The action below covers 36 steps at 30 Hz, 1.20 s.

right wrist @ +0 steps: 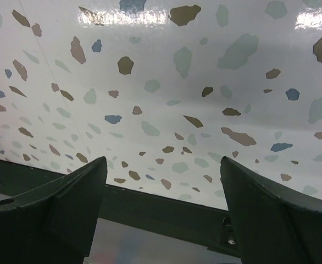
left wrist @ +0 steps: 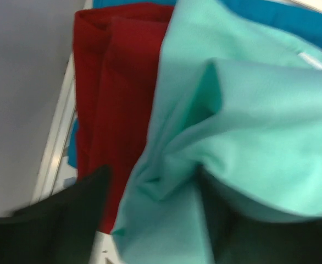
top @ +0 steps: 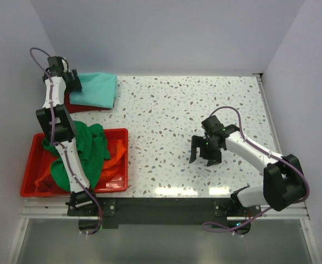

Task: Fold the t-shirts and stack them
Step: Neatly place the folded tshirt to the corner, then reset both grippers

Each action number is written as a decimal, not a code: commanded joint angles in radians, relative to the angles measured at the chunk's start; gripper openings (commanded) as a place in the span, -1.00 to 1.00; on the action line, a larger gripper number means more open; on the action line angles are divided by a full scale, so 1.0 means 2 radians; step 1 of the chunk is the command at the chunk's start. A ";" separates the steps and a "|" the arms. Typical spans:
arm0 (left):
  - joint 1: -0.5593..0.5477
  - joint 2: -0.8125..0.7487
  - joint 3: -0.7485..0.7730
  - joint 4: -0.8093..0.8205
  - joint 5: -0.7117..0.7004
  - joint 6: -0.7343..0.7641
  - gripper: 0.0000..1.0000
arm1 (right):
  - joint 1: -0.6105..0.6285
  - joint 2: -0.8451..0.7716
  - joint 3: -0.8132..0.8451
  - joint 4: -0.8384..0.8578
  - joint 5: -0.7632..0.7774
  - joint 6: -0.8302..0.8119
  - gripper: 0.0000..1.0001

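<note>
A teal t-shirt [top: 95, 91] lies folded on a dark red t-shirt [top: 74, 104] at the table's far left. My left gripper [top: 73, 82] is at the teal shirt's left edge. In the left wrist view its jaws stand apart, open, with a loose fold of the teal shirt [left wrist: 249, 110] lying between them [left wrist: 153, 173]. The dark red shirt [left wrist: 117, 82] shows beside it, and a blue shirt [left wrist: 276, 14] peeks out underneath. A green t-shirt [top: 89, 146] and an orange one [top: 114, 159] lie crumpled in the red bin [top: 29, 165]. My right gripper [top: 204, 160] hangs open and empty over bare table [right wrist: 177, 82].
The red bin stands at the near left, with the left arm reaching over it. Grey walls close in the table at the back and on both sides. The right gripper [right wrist: 164, 159] is near the table's front edge.
</note>
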 commanded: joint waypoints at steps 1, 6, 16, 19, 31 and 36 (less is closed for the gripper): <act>0.019 -0.012 -0.010 0.019 -0.042 -0.042 0.73 | 0.003 -0.018 0.035 -0.020 0.001 0.002 0.75; 0.016 -0.074 -0.054 0.022 -0.083 -0.063 1.00 | 0.003 -0.026 0.062 -0.028 0.024 -0.012 0.76; -0.082 -0.289 -0.273 0.095 -0.161 -0.062 1.00 | 0.003 -0.059 0.083 -0.023 0.086 -0.033 0.79; -0.102 -0.352 -0.325 0.094 -0.170 -0.076 1.00 | 0.003 -0.067 0.088 -0.016 0.099 -0.036 0.79; -0.265 -0.594 -0.550 0.111 -0.136 -0.106 1.00 | 0.003 -0.096 0.078 0.045 0.165 -0.014 0.81; -0.338 -0.697 -0.651 0.134 -0.176 -0.143 1.00 | 0.003 -0.113 0.073 0.064 0.187 -0.013 0.81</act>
